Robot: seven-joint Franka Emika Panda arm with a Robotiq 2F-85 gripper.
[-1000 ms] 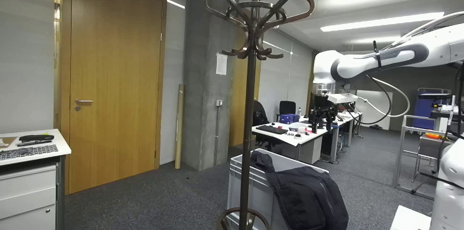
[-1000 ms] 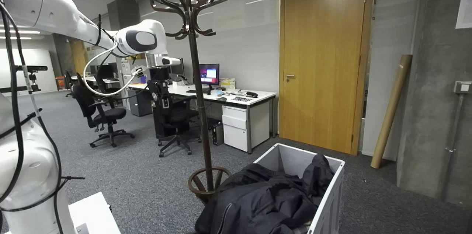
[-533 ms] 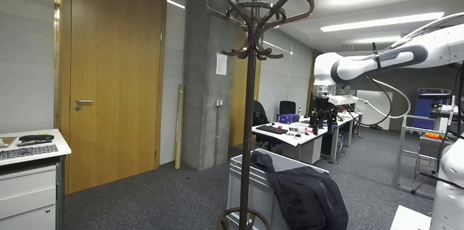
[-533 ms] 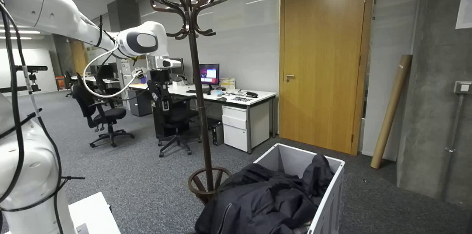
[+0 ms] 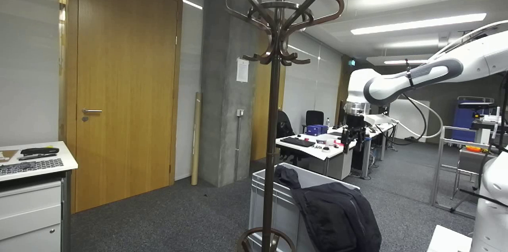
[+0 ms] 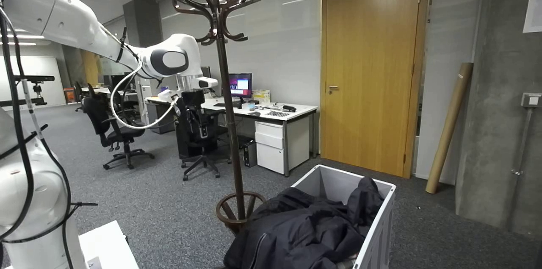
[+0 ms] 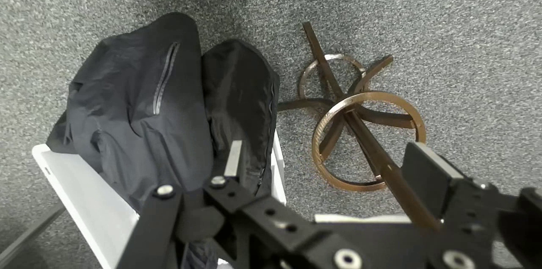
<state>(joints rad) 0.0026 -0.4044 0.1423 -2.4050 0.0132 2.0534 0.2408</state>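
Observation:
My gripper [image 5: 352, 145] is open and holds nothing; its fingers stand wide apart in the wrist view [image 7: 329, 159]. It hangs pointing down beside a dark brown coat stand [image 5: 273, 105], also in an exterior view [image 6: 227, 87]. In the wrist view the stand's pole [image 7: 377, 150] runs close by the right-hand finger; I cannot tell if they touch. A black garment or bag [image 5: 337, 216] lies draped over a grey crate [image 5: 274, 204], well below the gripper. The dark cloth also shows in an exterior view [image 6: 309, 222] and in the wrist view [image 7: 139, 108].
The stand's curved hooks [image 5: 279, 25] rise above gripper height, and its ring base [image 6: 241, 207] is near the crate. Behind are desks [image 6: 292, 112], office chairs [image 6: 123, 131], a wooden door [image 5: 127, 97] and a concrete pillar [image 5: 230, 97]. A cardboard tube [image 6: 449, 129] leans on the wall.
The arm and gripper have come lower, mostly in the last half second, and moved closer to the pole in an exterior view. The stand, crate and black cloth have not moved.

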